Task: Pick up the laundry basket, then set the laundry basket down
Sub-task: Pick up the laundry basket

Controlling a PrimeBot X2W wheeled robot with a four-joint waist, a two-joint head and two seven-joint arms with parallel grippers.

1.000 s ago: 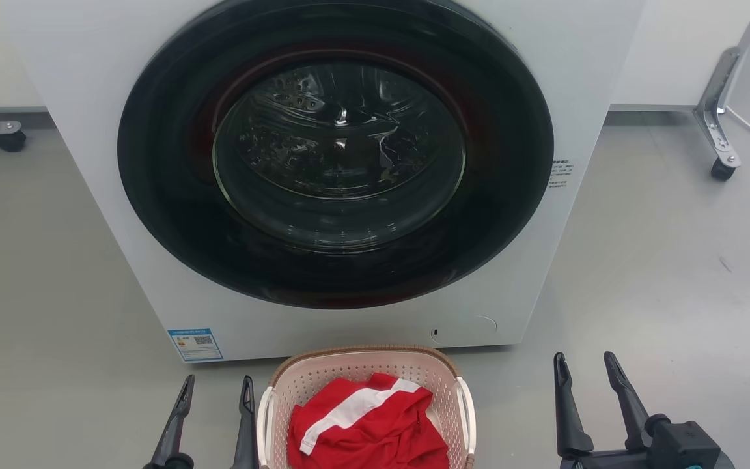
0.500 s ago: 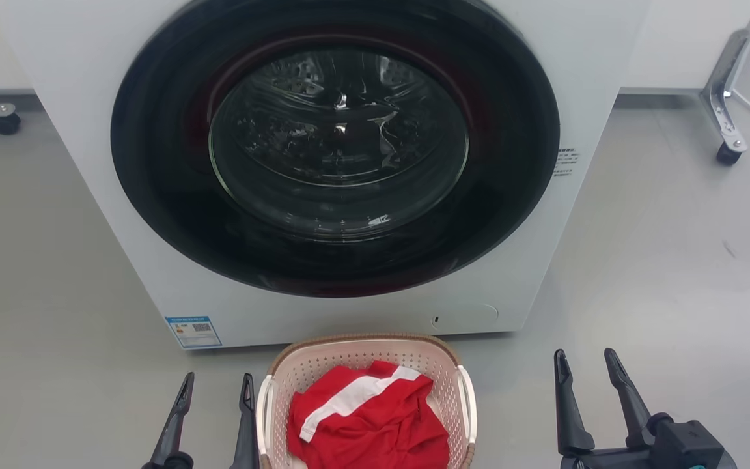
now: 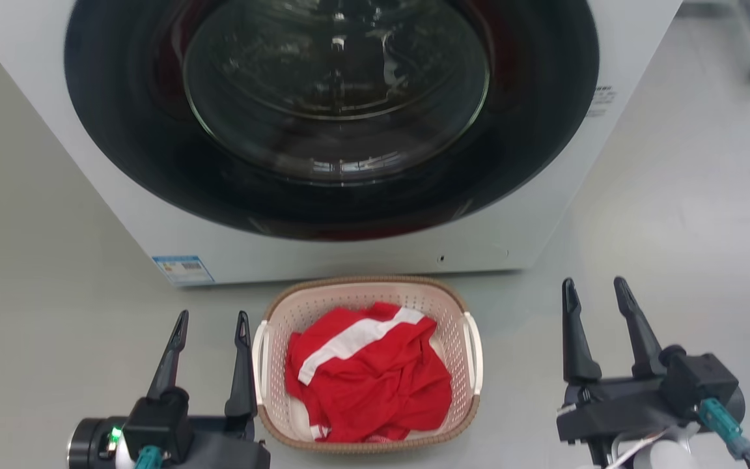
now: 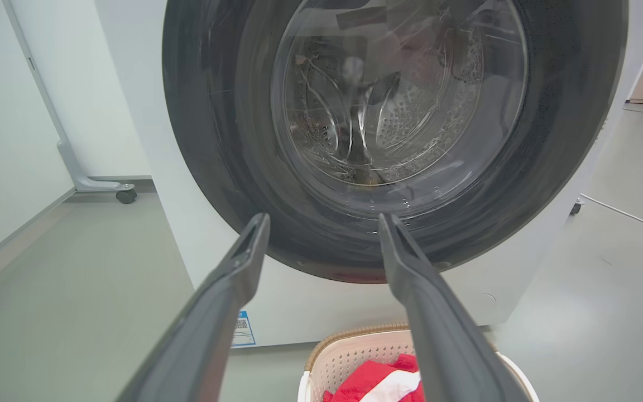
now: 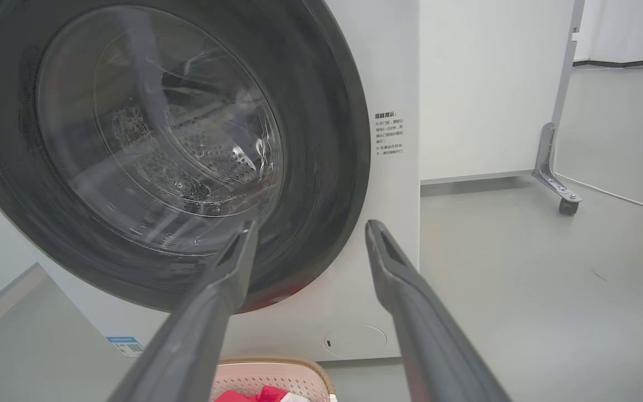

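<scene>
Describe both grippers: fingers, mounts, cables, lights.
The left gripper and right gripper each have two long, dark grey, tapering fingers with slotted tips on a black blocky base. A teal connector plugs into each base; the left base shows a green light, the right a white cable.

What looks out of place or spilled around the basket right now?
Nothing stands out. The laundry basket sits upright on the floor before the washer, the red garment wholly inside it. The left pincer and right pincer flank it, both open and empty.

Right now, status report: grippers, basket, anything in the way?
Left gripper open, close beside basket. Right gripper open, well off its other side. Basket on floor, red garment inside. Washer close behind.
</scene>
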